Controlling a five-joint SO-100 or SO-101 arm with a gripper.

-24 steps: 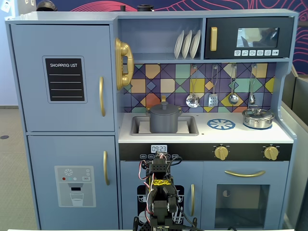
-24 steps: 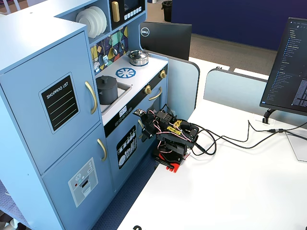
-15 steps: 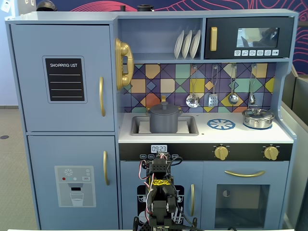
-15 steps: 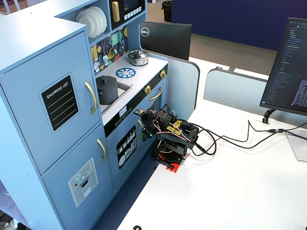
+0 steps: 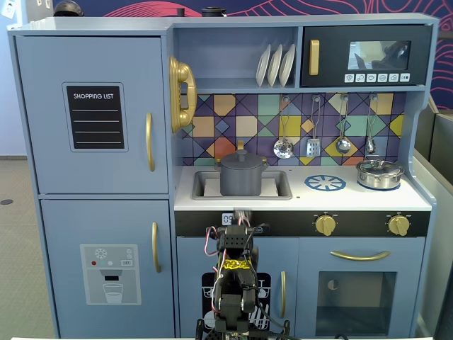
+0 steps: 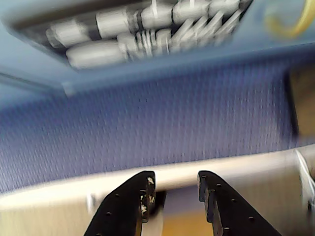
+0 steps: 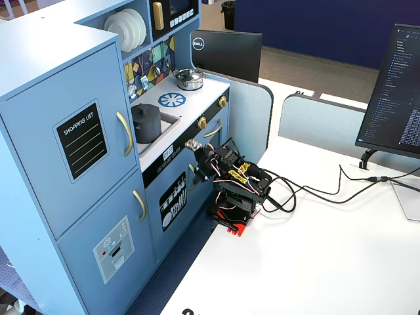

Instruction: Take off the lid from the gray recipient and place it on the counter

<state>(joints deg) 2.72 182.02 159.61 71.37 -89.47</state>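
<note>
Inside the sink recess of the worktop stands the gray recipient, its lid seated on top, knob up. Your jaws hang parted and empty far below it, down by the cabinet front — the wrist view is blurred. Raise the arm well clear of the worktop edge first, then come in from above the recipient, centre on the knob and pinch it squarely — lift straight up so the recipient does not tip.

Open air lies above the lid; the hanging utensils and shelf crowd the space overhead.
</note>
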